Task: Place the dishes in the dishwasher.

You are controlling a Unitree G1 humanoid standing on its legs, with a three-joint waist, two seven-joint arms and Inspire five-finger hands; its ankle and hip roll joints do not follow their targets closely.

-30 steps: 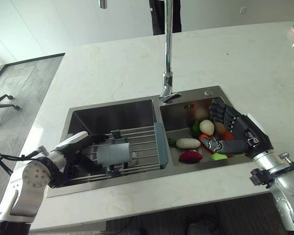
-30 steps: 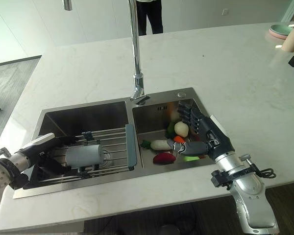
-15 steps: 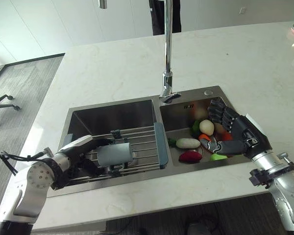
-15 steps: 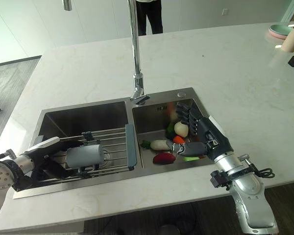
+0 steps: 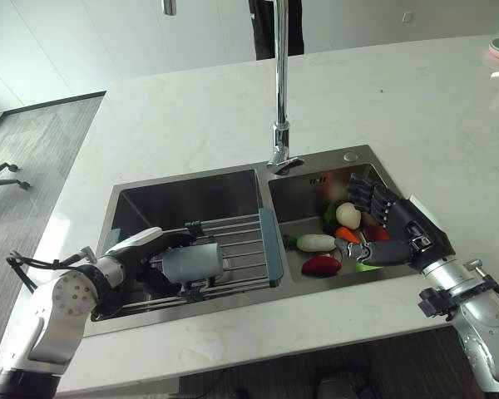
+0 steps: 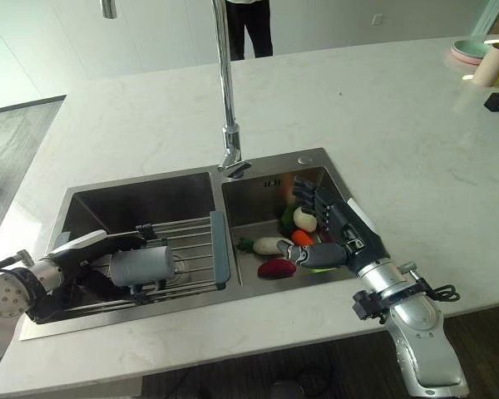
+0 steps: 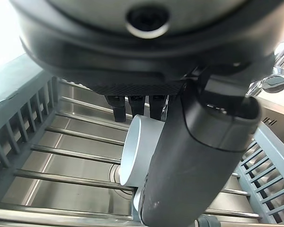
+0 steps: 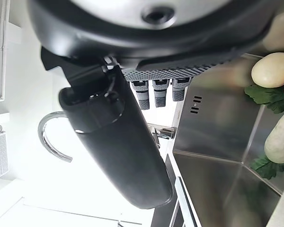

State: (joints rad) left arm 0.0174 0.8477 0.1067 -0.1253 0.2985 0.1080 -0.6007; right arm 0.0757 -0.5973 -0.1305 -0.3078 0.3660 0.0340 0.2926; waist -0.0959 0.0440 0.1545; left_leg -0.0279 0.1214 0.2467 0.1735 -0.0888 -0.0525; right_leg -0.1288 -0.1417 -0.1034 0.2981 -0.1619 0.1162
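Robot hand states come first: the left robot hand [image 5: 141, 253] reaches into the left basin at the grey cup [image 5: 191, 264], thumb on one side and fingers on the other, but it is still open, not closed around the cup. The right robot hand [image 6: 337, 241] hangs over the right basin with fingers extended and relaxed, holding nothing.

The white marble surface [image 5: 191, 125] carries a double stainless sink [image 5: 183, 193] set near its front edge. A tall chrome faucet [image 5: 279, 100] rises from the far rim between the basins. A person's legs [image 6: 249, 25] show at the far side of the surface.

A wire drying rack [image 5: 241, 249] with grey-green end bars spans the left basin near its front. The cup lies on its side on the rack rails, with its open mouth toward the left robot hand. That orientation likely allows a sideways wrap grasp.

The right basin holds toy vegetables [image 5: 320, 243], among them a white radish, a dark red piece, an orange piece and a pale egg-shaped item. Stacked bowls [image 6: 466, 54] sit at the far right corner.

No dishwasher is visible. The cup is not yet lifted clear of the rack.
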